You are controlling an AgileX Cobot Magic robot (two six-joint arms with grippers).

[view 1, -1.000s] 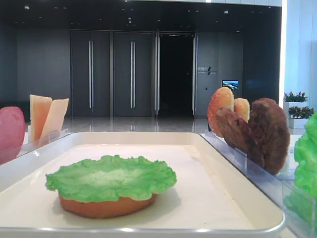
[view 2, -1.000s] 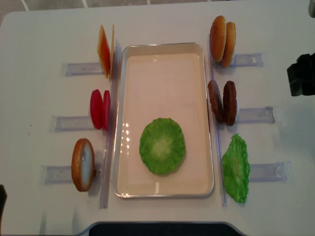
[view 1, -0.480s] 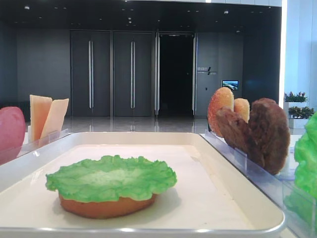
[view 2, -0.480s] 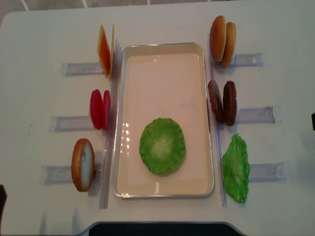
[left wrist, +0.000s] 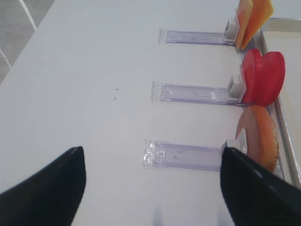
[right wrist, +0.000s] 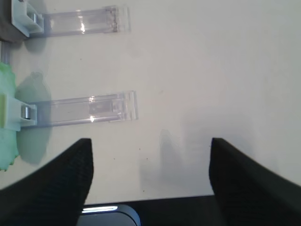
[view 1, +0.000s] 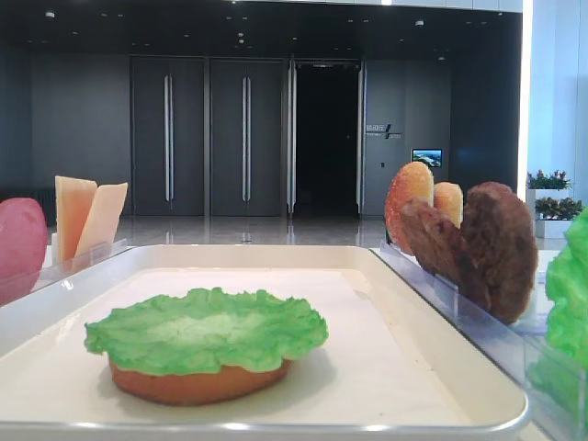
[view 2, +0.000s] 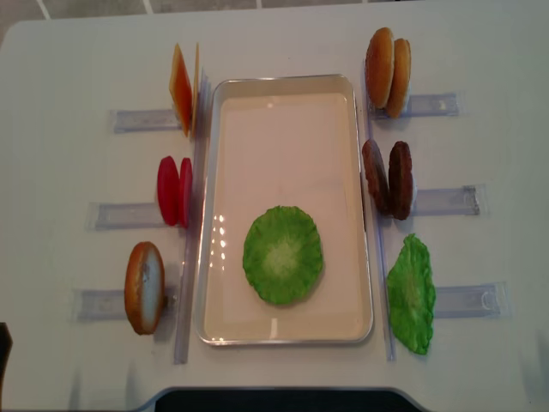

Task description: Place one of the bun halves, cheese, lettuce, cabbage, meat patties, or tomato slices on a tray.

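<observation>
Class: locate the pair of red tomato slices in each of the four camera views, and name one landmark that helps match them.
Front exterior: tomato slices at far left edge.
Overhead: left of the tray, middle row.
Left wrist: right side.
Right wrist: not in it.
Landmark: cheese beside them.

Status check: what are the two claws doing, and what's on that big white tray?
Both grippers open, empty, off the tray. Ruffled green lettuce leaf atop golden-brown bun half on cream-white tray. Nothing in the way.

Glossy-rimmed tray [view 2: 283,81], clear plastic holders [right wrist: 89,109]

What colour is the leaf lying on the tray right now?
Bright green, paler at its centre; the lettuce shows best in the overhead realsense view.
</observation>
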